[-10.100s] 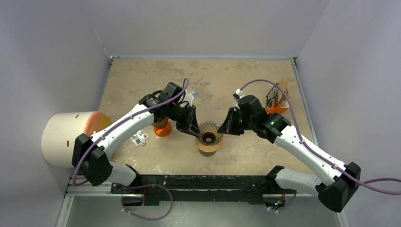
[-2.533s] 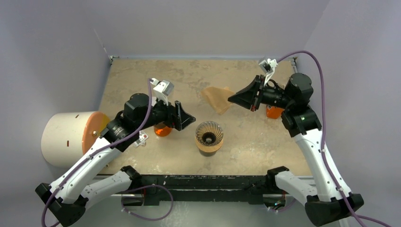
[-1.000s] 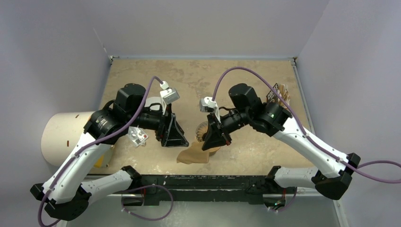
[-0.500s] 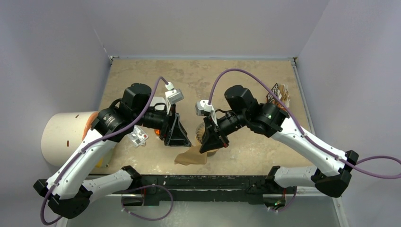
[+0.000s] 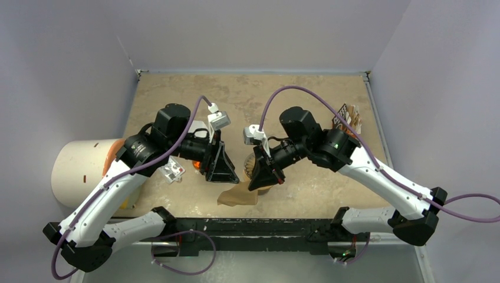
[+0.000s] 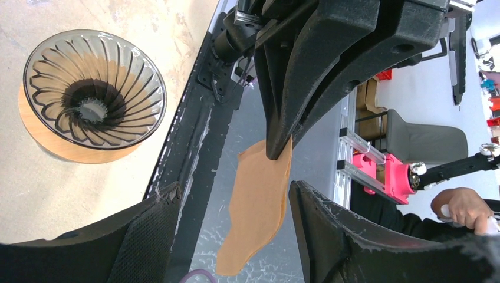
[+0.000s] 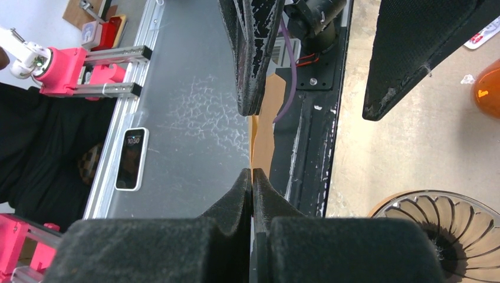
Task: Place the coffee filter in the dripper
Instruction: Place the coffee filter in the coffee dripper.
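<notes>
Two grippers meet at the coffee filter [image 5: 239, 194], which hangs flat and unopened over the near edge of the table [image 5: 295, 106], just in front of the dripper [image 6: 94, 97]. The right gripper [image 7: 252, 177] is pressed together on the filter's upper edge. The left gripper [image 5: 223, 172] stands spread, with one finger on each side of the paper and neither touching it. You are likely at the opening step, as the dripper is empty. Next, the left fingers probably need to catch one ply and draw it apart into a cone before you carry it over the mouth. Compared with 2.5 seconds ago, the filter has travelled from the far side of the table, and the left arm has closed in on it.
</notes>
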Available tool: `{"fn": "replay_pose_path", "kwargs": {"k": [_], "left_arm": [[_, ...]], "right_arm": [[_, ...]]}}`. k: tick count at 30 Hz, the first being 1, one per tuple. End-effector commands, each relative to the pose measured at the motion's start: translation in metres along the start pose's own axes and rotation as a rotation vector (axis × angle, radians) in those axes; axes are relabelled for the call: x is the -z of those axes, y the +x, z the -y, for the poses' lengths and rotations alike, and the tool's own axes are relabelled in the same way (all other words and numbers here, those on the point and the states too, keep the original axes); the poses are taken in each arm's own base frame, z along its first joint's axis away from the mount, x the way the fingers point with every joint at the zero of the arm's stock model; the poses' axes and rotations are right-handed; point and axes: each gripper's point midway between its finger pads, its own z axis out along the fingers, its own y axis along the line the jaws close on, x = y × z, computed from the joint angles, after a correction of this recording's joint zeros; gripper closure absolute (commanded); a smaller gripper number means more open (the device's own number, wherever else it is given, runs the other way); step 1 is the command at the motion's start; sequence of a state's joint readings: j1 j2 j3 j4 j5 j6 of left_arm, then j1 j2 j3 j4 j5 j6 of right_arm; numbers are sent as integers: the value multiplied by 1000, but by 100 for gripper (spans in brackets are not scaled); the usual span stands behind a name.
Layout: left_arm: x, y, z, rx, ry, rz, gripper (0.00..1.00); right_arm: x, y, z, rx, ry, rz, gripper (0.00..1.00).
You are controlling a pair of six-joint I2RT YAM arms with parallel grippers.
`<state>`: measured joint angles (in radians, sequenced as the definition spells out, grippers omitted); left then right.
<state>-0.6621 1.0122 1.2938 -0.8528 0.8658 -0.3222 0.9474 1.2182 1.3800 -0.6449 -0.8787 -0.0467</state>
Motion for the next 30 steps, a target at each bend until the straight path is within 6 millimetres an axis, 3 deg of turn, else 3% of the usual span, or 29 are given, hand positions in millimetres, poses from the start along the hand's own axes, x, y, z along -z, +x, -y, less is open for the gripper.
{"fn": "replay_pose_path", "kwargs": {"k": [1, 30], "left_arm": [[0, -3, 5, -19, 34, 11, 35], [-7, 6, -17, 10, -32, -27, 35]], "right_arm": [[3, -17, -3, 56, 11, 35, 100], [2, -15, -12, 78, -9, 35, 100]]}}
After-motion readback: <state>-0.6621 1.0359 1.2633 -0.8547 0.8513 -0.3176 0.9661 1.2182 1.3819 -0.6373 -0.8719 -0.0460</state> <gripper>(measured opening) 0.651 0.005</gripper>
